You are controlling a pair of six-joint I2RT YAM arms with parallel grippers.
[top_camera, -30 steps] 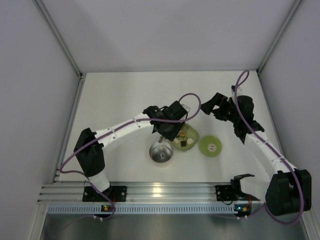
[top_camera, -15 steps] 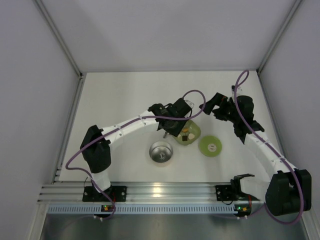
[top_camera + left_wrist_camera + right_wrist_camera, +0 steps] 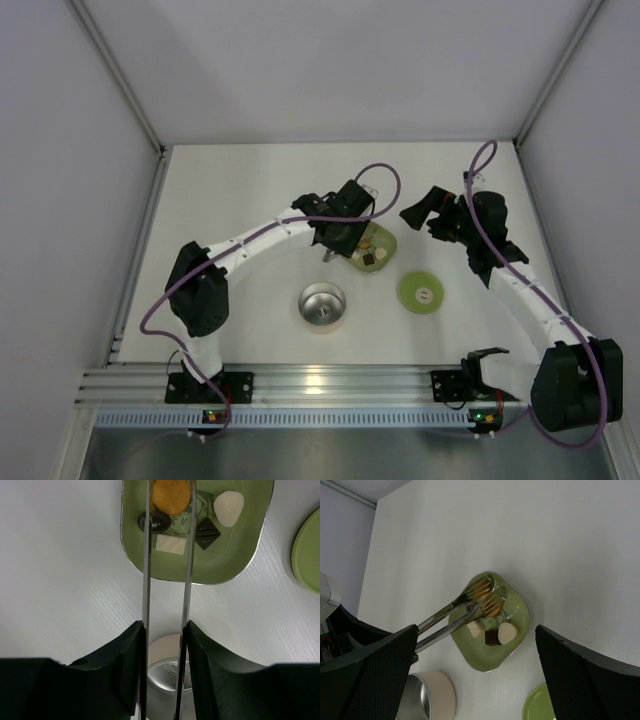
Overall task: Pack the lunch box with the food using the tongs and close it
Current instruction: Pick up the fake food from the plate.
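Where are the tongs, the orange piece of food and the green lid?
tongs [image 3: 188,570]: left wrist view, on the right-hand metal arm.
orange food piece [image 3: 171,495]: left wrist view, on its middle, between the tong arms.
green lid [image 3: 421,293]: top view, on its white centre spot.

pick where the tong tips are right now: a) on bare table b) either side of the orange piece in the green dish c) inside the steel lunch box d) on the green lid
b, the tongs reach into the green dish with a tip on each side of the orange piece
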